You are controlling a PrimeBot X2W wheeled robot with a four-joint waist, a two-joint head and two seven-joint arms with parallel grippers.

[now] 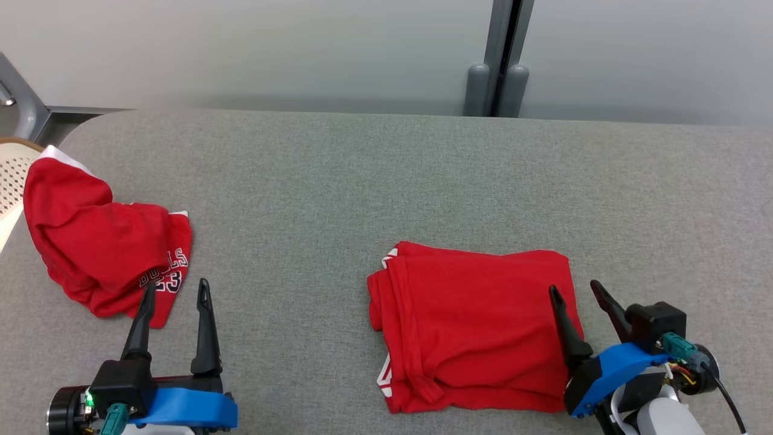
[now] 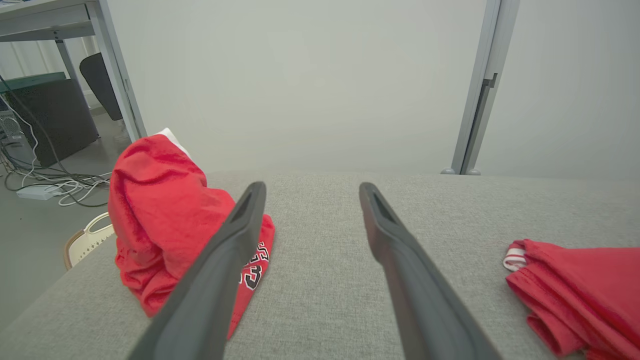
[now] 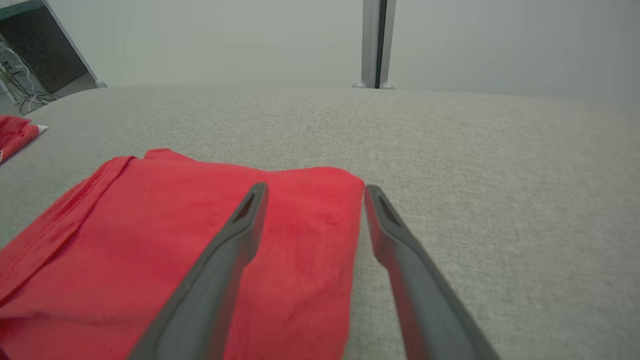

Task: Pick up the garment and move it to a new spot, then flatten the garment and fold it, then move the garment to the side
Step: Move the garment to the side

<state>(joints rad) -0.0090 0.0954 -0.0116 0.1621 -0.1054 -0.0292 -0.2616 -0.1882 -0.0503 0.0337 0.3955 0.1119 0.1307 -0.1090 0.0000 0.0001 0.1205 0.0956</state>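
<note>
A folded red garment (image 1: 474,323) lies flat on the grey table (image 1: 386,181), right of centre; it also appears in the right wrist view as red cloth (image 3: 210,255) and at the left wrist view's right edge (image 2: 580,290). My right gripper (image 1: 574,290) is open over the garment's right edge, one finger above the cloth and one beyond it, nothing between them. A second red garment (image 1: 99,248), crumpled with white lettering, sits heaped at the far left (image 2: 160,220). My left gripper (image 1: 175,290) is open just right of that heap, empty.
A perforated cream basket (image 1: 12,175) sits off the table's left edge. A grey post (image 1: 498,60) stands against the pale wall behind the table. In the left wrist view, cables (image 2: 50,185) lie on the floor.
</note>
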